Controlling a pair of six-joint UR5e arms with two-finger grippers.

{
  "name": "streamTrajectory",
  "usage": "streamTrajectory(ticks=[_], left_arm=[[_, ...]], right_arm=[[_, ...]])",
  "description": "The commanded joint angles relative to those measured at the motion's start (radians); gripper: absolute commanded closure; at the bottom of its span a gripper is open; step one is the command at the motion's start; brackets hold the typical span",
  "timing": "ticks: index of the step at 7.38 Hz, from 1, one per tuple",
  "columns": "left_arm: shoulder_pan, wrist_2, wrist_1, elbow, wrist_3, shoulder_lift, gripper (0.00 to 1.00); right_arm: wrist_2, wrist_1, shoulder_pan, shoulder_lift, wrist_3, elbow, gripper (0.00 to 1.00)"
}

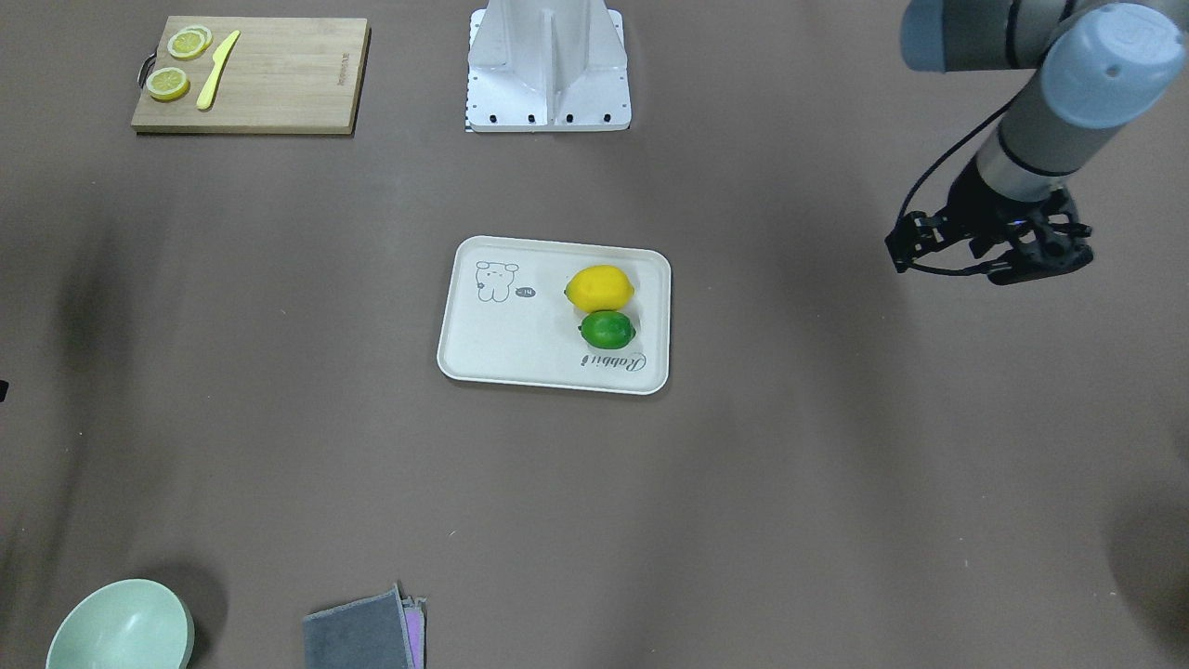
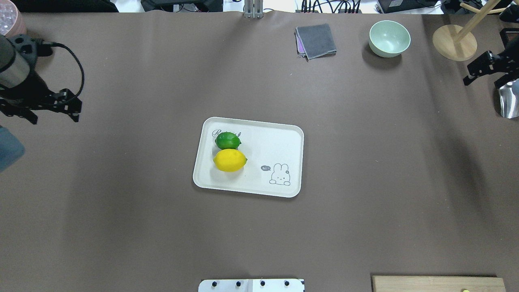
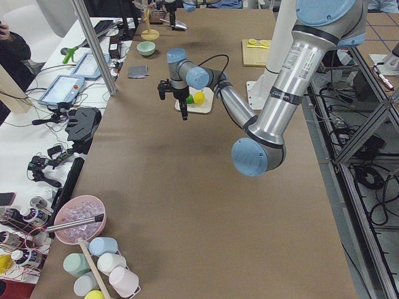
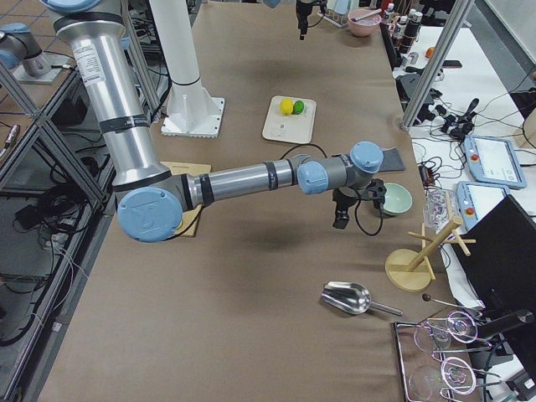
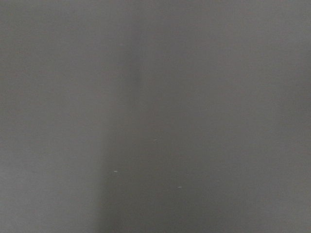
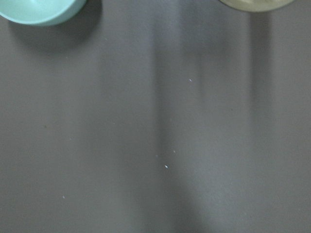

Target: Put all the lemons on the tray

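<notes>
The yellow lemon (image 1: 599, 288) (image 2: 230, 160) and the green lemon (image 1: 607, 329) (image 2: 227, 140) lie side by side, touching, on the cream-white tray (image 1: 520, 358) (image 2: 263, 142) at the table's middle. My left gripper (image 2: 54, 117) (image 1: 966, 260) hovers open and empty far to the left of the tray. My right gripper (image 2: 482, 81) is open and empty at the far right edge, near the bowl. Both wrist views show brown table, the right one also the edges of the bowl and the wooden stand, with no fingers in them.
A wooden cutting board (image 1: 279, 84) with lemon slices and a yellow knife lies beside the robot base (image 1: 548, 74). A pale green bowl (image 2: 389, 38), a folded grey cloth (image 2: 316, 40), a wooden stand (image 2: 454, 42) and a metal scoop (image 2: 509, 101) are at the far right.
</notes>
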Motion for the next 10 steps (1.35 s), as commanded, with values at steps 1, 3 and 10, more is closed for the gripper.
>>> streamTrajectory(ticks=[1,3,10], left_arm=[[-0.146,-0.046,-0.031,0.05,0.28,0.12,0.02],[-0.258,-0.125,-0.049,0.134,0.421,0.146,0.02],[-0.515,-0.156,-0.094,0.219,0.676,0.298,0.02]], right_arm=[[-0.005,-0.036,0.024,-0.126,-0.001,0.133,0.0],[-0.061,-0.072,0.068,-0.19,-0.004,0.219,0.0],[-0.089,-0.078,0.156,-0.24,-0.157,0.232,0.0]])
